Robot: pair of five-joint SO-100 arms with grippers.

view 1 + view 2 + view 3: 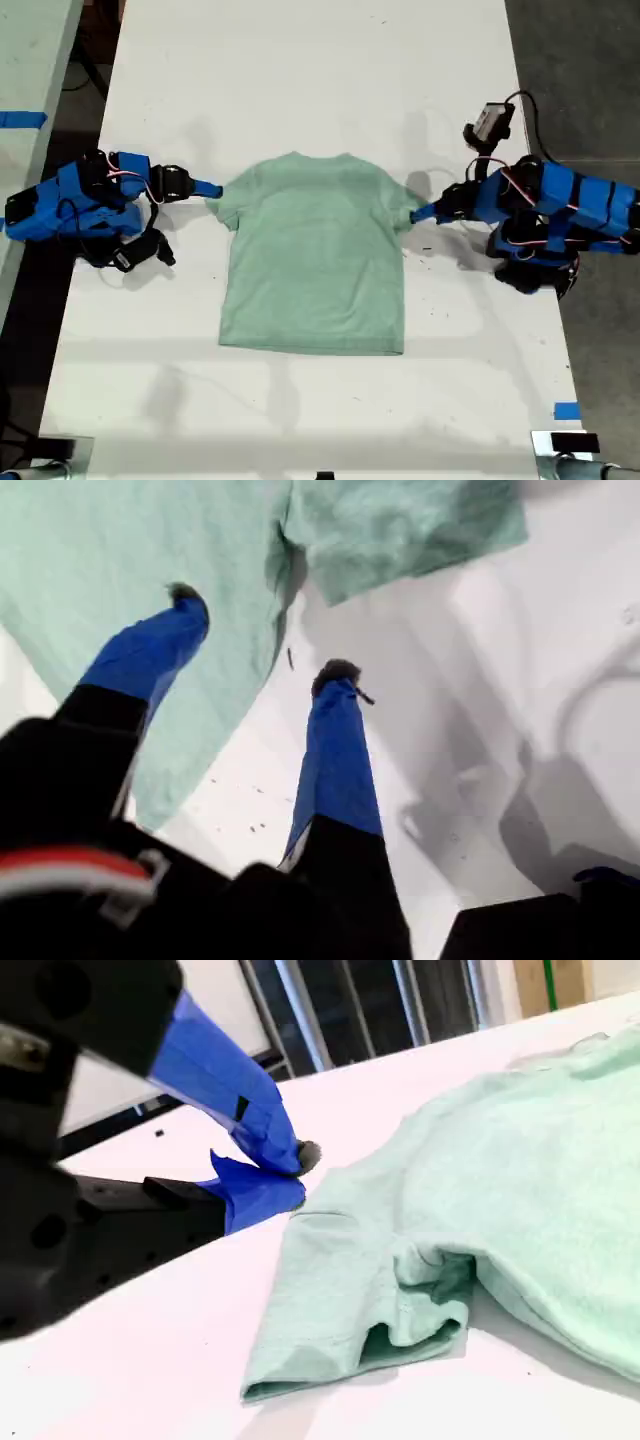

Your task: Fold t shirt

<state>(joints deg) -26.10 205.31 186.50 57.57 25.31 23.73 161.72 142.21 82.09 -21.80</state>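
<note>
My first gripper (263, 635): jaws wide. One finger hangs over the cloth and the other over bare table, and nothing is held. It is the arm on the exterior view's right (420, 213), with its tip at the sleeve on that side.
My second gripper (292, 1175): jaws shut, tips meeting right at the edge of the other sleeve. I cannot tell whether any cloth is caught between them. It is the arm on the exterior view's left (205, 188).
The t shirt (315, 265): lies spread flat on the white table (300, 60) between the two arms, neck toward the far side in the exterior view. The body is unfolded, and the sleeve by my second gripper is a little rumpled at the hem.
Step in hand: by my judgement the very start, with both grippers reaching for a sleeve and no fold made yet.
Next move calls for: my first gripper to come down and close on the sleeve or shoulder edge, and my second gripper to get a sure pinch. Then both can lift together, so the cloth carries over evenly and does not drag or bunch.
Risk: a pinch on only the top layer, or on one side alone, would probably skew the shirt.
Containers: none in view; nothing to fill or empty.
</note>
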